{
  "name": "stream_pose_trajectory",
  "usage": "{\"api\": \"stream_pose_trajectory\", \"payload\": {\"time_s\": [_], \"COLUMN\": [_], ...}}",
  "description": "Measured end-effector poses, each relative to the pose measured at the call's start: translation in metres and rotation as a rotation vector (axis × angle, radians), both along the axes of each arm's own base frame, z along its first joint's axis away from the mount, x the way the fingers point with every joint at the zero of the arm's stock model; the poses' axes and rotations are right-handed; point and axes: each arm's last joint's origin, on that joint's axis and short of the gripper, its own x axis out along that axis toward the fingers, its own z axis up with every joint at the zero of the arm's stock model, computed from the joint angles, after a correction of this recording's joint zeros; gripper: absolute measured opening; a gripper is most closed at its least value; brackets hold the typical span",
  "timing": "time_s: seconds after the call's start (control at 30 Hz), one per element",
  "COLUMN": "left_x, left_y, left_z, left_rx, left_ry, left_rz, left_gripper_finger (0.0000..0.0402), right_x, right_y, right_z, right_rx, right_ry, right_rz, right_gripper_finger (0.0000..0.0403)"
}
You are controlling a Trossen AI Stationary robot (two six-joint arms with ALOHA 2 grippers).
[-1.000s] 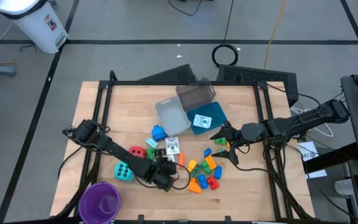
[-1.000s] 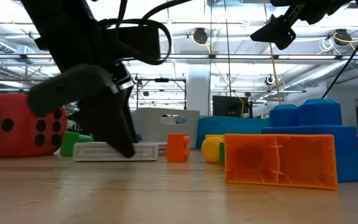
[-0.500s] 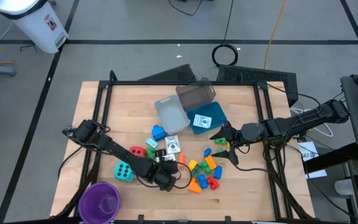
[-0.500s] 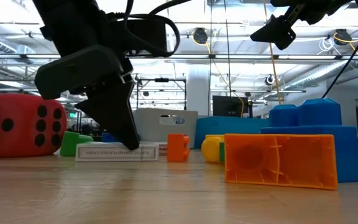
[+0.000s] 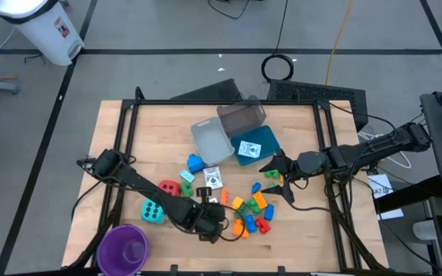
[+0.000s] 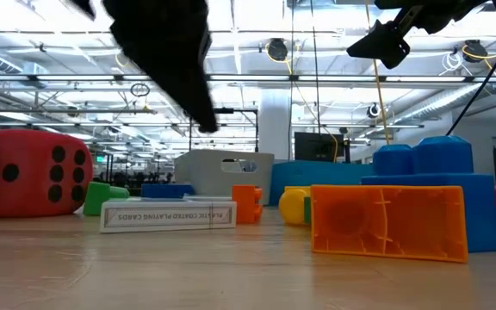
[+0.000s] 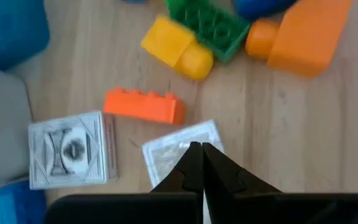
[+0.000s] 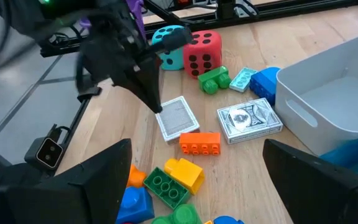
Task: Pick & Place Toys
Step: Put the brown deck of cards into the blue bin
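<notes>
My left gripper [image 7: 201, 163] is shut with nothing in it and hangs well above a small white packet [image 7: 182, 149] that lies flat on the wood [image 6: 169, 215]. A printed card box [image 8: 248, 121] and an orange brick [image 8: 199, 143] lie beside the packet. Red [image 8: 202, 48] and cyan [image 8: 169, 46] dice stand near the left arm. More bricks [image 5: 252, 211] are scattered mid-table. My right gripper [image 5: 276, 181] waits open above the table's right side, apart from all of them.
A pale grey tray [image 5: 213, 142], a dark clear tray [image 5: 242, 119] and a blue tray [image 5: 255, 146] sit at the table's far middle. A purple cup [image 5: 123, 248] stands at the near left corner. Black frame rails [image 5: 129, 123] run along the table's sides.
My left gripper has shut at the white packet and then risen, drawing back toward the table's near edge without it. The packet has stayed on the table, shifted a little.
</notes>
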Motion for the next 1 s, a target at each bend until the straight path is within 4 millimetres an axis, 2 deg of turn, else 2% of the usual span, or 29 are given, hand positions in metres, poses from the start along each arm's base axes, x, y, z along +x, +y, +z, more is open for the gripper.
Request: {"api": "stream_pose_trajectory", "payload": {"time_s": [0.13, 0.23, 0.37, 0.57, 0.67, 0.73, 0.83, 1.0], "left_x": [0.000, -0.003, -0.005, -0.006, -0.004, -0.003, -0.003, -0.010], "left_y": [0.005, 0.017, 0.032, 0.037, 0.037, 0.036, 0.036, 0.043], "left_z": [-0.002, -0.005, -0.008, -0.009, -0.009, -0.010, -0.018, -0.044], "left_rx": [-0.072, -0.148, -0.247, -0.196, -0.215, -0.238, -0.262, -0.283], "left_ry": [0.019, 0.117, 0.240, 0.251, 0.245, 0.233, 0.221, 0.209], "left_rz": [0.104, 0.214, 0.312, 0.273, 0.280, 0.277, 0.269, 0.271], "left_gripper_finger": [0.0015, 0.0055, 0.0145, 0.0313, 0.0380, 0.0391, 0.0367, 0.0326], "right_x": [0.000, 0.000, 0.000, 0.000, 0.000, 0.000, 0.000, 0.000], "right_y": [0.000, 0.000, 0.000, 0.000, 0.000, 0.000, 0.000, 0.000], "right_z": [0.000, 0.000, 0.000, 0.000, 0.000, 0.000, 0.000, 0.000], "right_rx": [0.000, 0.000, 0.000, 0.000, 0.000, 0.000, 0.000, 0.007], "right_ry": [0.000, 0.000, 0.000, 0.000, 0.000, 0.000, 0.000, 0.002], "right_rz": [0.000, 0.000, 0.000, 0.000, 0.000, 0.000, 0.000, -0.001], "right_gripper_finger": [0.0334, 0.0334, 0.0334, 0.0334, 0.0334, 0.0334, 0.0334, 0.0334]}}
